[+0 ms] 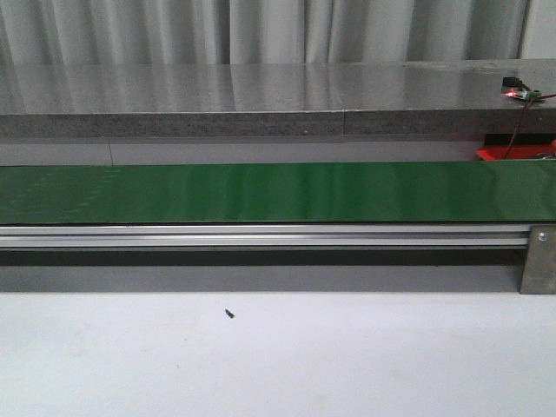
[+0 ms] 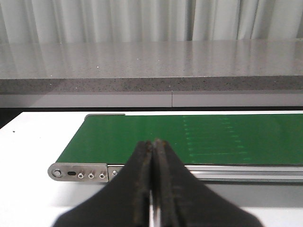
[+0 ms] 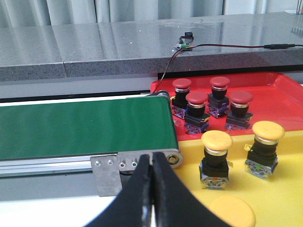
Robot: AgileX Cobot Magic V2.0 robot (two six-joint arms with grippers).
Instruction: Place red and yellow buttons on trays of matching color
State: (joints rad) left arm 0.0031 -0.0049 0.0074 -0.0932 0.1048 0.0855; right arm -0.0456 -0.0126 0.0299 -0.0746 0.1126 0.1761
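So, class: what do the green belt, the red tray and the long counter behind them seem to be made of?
Green belt: likely rubber or PVC, smooth with a soft sheen.
Red tray: probably moulded plastic, glossy with a raised rim.
Counter: speckled grey stone or composite, polished enough to reflect.

A long green conveyor belt (image 1: 278,193) runs from 9 o'clock to 3 o'clock across the front view, on an aluminium rail (image 1: 261,236) with a metal bracket (image 1: 538,261) at 4 o'clock. Behind it stands a grey stone counter (image 1: 261,95), and grey curtains (image 1: 261,30) hang at 12 o'clock. At 2 o'clock a small circuit board (image 1: 519,90) with a red wire (image 1: 519,130) lies on the counter. On the white table (image 1: 278,365), a tiny dark speck (image 1: 229,314) sits at 7 o'clock.
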